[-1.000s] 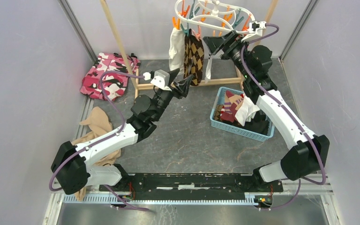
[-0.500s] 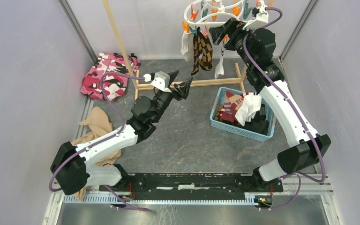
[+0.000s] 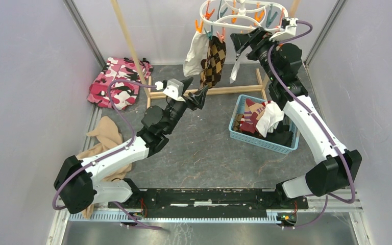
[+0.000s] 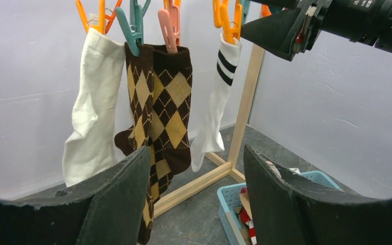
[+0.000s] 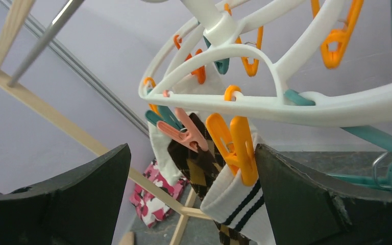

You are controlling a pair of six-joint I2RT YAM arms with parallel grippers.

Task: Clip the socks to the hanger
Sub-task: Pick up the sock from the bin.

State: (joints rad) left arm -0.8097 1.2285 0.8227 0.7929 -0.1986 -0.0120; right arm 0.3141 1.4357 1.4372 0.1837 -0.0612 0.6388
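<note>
The white hanger (image 3: 237,15) with orange and teal clothespins hangs at the back, and its rings fill the right wrist view (image 5: 286,102). Three kinds of socks are clipped to it: a plain white sock (image 4: 89,102), a brown argyle pair (image 4: 161,97) and a white striped sock (image 4: 217,102). My left gripper (image 3: 194,91) is open and empty, below and in front of the argyle pair (image 3: 213,61). My right gripper (image 3: 241,43) is open beside the hanger. The striped sock's orange clothespin (image 5: 237,143) sits between its fingers, close to the right one.
A blue basket (image 3: 255,140) right of centre holds more socks, maroon and tan patterned ones (image 3: 252,115) and a white one (image 3: 269,116). The wooden rack's base bar (image 3: 224,90) lies behind my left gripper. Pink camouflage cloth (image 3: 117,81) and a tan garment (image 3: 104,135) lie at left.
The hanger swung right with my right gripper, then back a little left, and the hung socks swayed with it. My left gripper's jaws widened slightly, and that arm barely moved.
</note>
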